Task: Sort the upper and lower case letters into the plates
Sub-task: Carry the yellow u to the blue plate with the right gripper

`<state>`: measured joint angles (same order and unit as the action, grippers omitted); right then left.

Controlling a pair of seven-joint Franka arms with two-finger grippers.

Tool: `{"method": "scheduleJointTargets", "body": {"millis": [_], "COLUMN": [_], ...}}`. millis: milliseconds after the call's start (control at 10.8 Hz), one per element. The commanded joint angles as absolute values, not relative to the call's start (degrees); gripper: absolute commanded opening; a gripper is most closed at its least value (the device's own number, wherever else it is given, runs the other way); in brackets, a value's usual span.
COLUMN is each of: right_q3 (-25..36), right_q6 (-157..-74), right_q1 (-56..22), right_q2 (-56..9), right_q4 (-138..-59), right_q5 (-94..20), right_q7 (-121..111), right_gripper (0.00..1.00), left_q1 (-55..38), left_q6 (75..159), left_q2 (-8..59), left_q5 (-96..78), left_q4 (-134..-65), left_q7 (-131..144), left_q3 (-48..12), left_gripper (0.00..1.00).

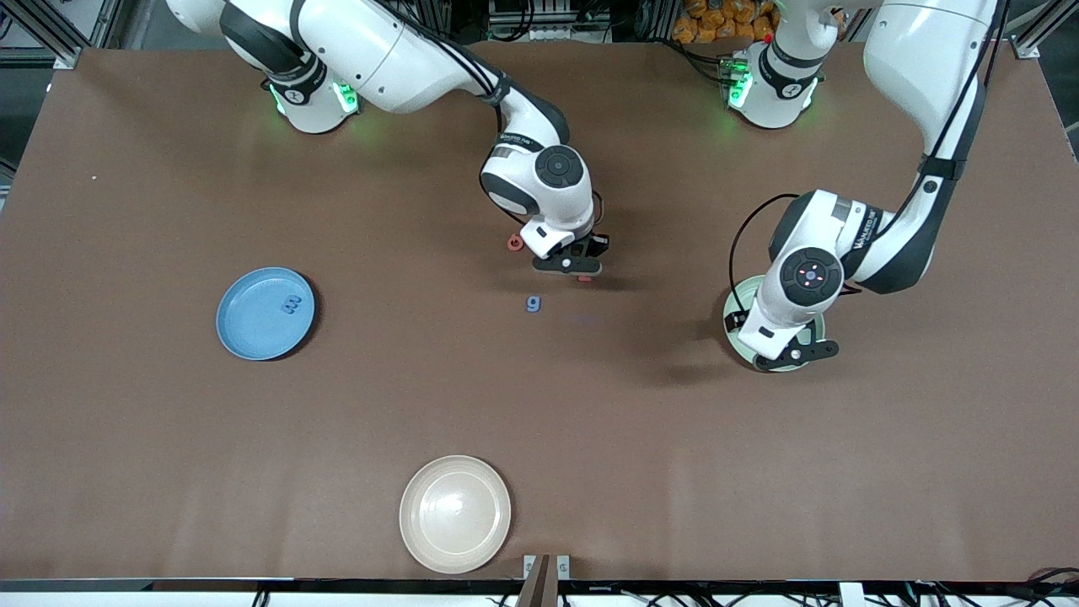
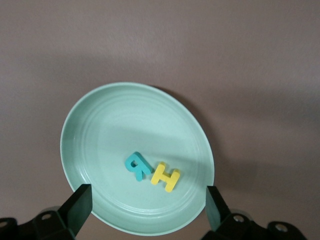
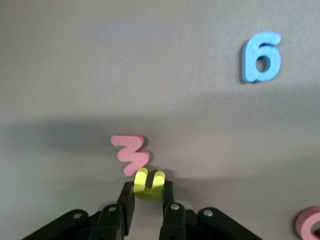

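My right gripper (image 1: 580, 268) is low over the middle of the table, shut on a yellow letter u (image 3: 149, 184). A pink zigzag letter (image 3: 131, 154) lies right beside the u. A blue letter g (image 1: 533, 303) lies a little nearer the front camera, and a red ring letter (image 1: 514, 243) lies by the right wrist. The bright blue plate (image 1: 244, 333) holds a blue letter m (image 1: 292, 304). My left gripper (image 2: 148, 207) hangs open over the mint green plate (image 2: 115, 115), which holds a teal R (image 2: 137, 165) and a yellow H (image 2: 165, 176).
A beige plate (image 1: 455, 514) sits by the table's front edge, nearest the front camera. The mint green plate (image 1: 733, 339) is toward the left arm's end of the table. The blue plate is toward the right arm's end.
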<state>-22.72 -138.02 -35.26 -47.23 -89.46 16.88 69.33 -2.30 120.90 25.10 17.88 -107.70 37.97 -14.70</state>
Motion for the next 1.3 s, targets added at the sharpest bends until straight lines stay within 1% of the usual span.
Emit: {"method": "scheduleJointTargets", "body": {"millis": [0, 186, 372, 558, 744, 837, 1023, 1209], "right_q3": [-23.11, -23.29, -23.29, -23.2, -22.24, -21.11, -15.06, -8.9], "right_q6": [-133.0, -127.38, -121.58, -113.69, -104.29, -100.67, -95.03, -96.06], "right_q1": [-33.84, -31.65, -27.53, -22.09, -15.68, -12.43, -7.58, -4.32], "right_q2": [-43.44, -38.35, -32.02, -26.48, -22.43, -20.93, -20.13, -19.77], "right_q4": [-89.73, -91.4, -94.03, -95.44, -95.54, -95.54, -96.32, -100.44], "right_q5": [15.74, 11.36, 6.44, 2.56, 1.06, 1.05, 1.05, 0.97], "right_q7": [66.2, 60.68, 53.91, 46.62, 37.4, 33.18, 18.53, 6.64], "right_gripper": [0.0, 0.0, 0.0, 0.0, 0.0, 0.0, 0.0, 0.0], "left_q1": [-1.5, -1.32, -1.32, -2.45, -3.33, -5.17, -7.37, -11.06], "left_q6": [120.85, 120.85, 120.85, 122.33, 125.14, 126.72, 127.18, 127.18], "left_q2": [23.73, 23.56, 23.29, 27.74, 31.01, 32.07, 33.39, 33.4], "left_q5": [16.52, 15.65, 13.98, 13.8, 13.97, 13.89, 14.41, 14.06], "left_q4": [-106.88, -105.38, -104.16, -99.17, -96.69, -96.59, -96.5, -95.72], "left_q7": [38.32, 38.58, 38.06, 38.84, 42.07, 46.28, 52.98, 58.33], "left_q3": [-14.77, -14.77, -14.77, -14.77, -14.77, -14.77, -14.77, -14.77], "left_gripper": [1.0, 1.0, 1.0, 1.0, 1.0, 1.0, 1.0, 1.0]}}
